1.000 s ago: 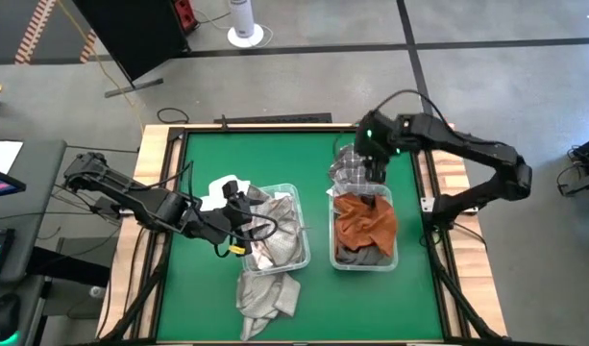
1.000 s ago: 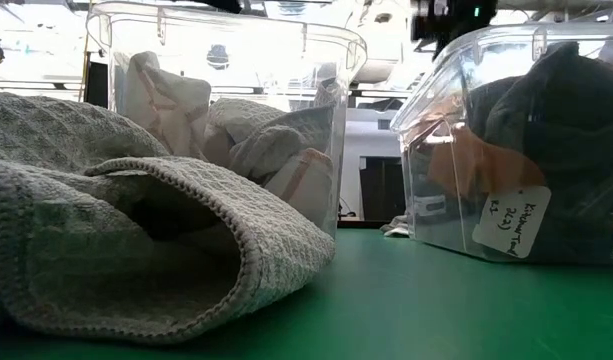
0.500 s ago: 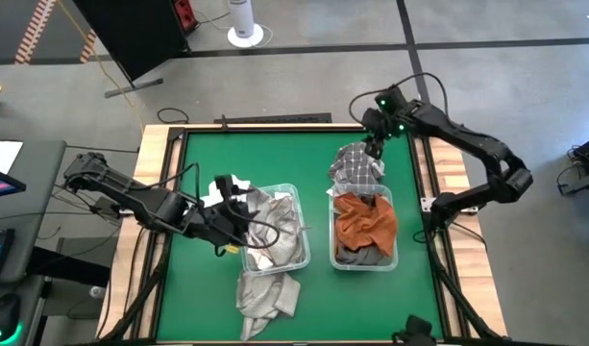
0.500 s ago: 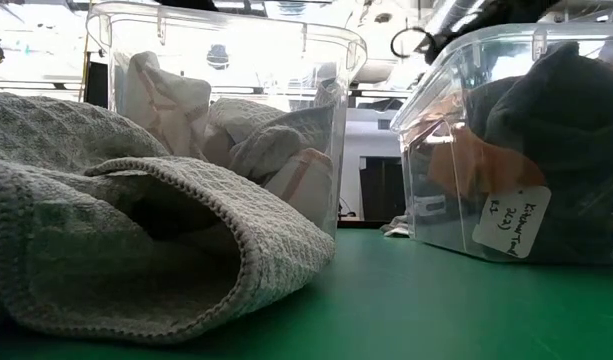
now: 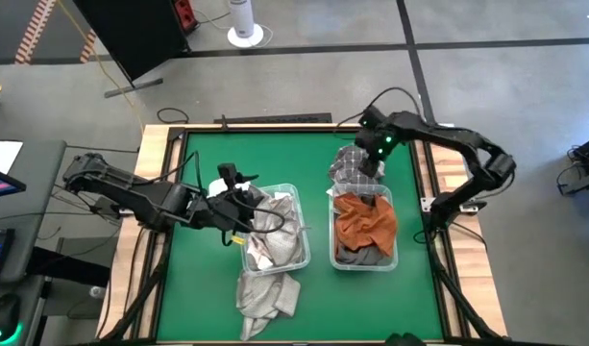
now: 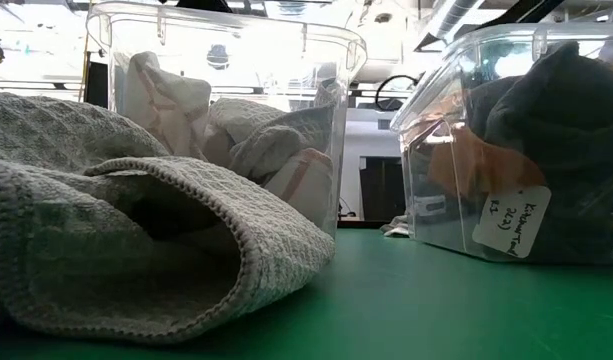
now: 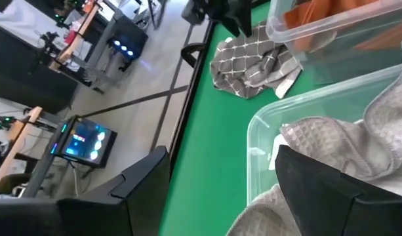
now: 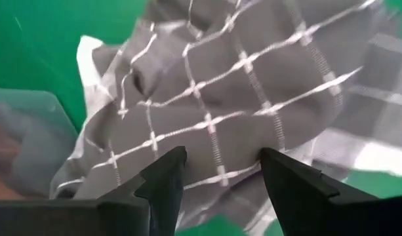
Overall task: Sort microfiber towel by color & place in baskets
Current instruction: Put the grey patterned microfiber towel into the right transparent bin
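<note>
We are hovering our right pincer (image 8: pixel 217 174), parted and empty, over the grey checked towel (image 5: pixel 352 168) (crumpled) lying at twelve o'clock of the right basket (image 5: pixel 391 261), which is holding orange and dark towels; our left pincer (image 5: pixel 248 200), open, is hanging over the left basket (image 5: pixel 301 252) of pale towels.

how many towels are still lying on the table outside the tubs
2. A grey towel with a white grid pattern lies behind the right clear plastic tub, under the right gripper. A light grey waffle-weave towel lies in front of the left clear plastic tub.
</note>
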You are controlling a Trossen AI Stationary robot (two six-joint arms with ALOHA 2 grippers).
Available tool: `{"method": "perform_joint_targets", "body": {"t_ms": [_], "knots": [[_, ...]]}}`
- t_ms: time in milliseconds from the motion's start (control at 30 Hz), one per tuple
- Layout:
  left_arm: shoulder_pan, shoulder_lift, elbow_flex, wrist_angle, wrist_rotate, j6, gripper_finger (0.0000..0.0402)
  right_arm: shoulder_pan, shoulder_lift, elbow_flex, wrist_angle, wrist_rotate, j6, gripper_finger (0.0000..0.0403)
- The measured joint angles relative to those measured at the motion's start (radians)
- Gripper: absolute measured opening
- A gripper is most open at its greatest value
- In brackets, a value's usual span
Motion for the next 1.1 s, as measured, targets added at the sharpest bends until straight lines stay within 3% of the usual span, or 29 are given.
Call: {"method": "perform_joint_targets", "body": {"t_ms": [367, 467, 633, 700, 1100], "knots": [[0.000, 0.000, 0.000, 0.011, 0.004, -0.018, 0.0265, 0.052, 0.074, 0.001, -0.017, 0.059, 0.070, 0.0214], [0.000, 0.000, 0.000, 0.011, 0.004, -0.018, 0.0265, 0.051, 0.073, 0.002, -0.011, 0.091, 0.048, 0.0168], [0.000, 0.000, 0.000, 0.011, 0.004, -0.018, 0.0265, 0.050, 0.075, 0.002, -0.011, 0.092, -0.005, 0.0042], [0.000, 0.000, 0.000, 0.011, 0.004, -0.018, 0.0265, 0.050, 0.074, 0.003, -0.019, 0.092, -0.022, 0.0016], [0.000, 0.000, 0.000, -0.003, 0.004, -0.036, 0.0265, 0.099, -0.001, 0.235, -0.125, 0.092, -0.035, 0.0013]]}}
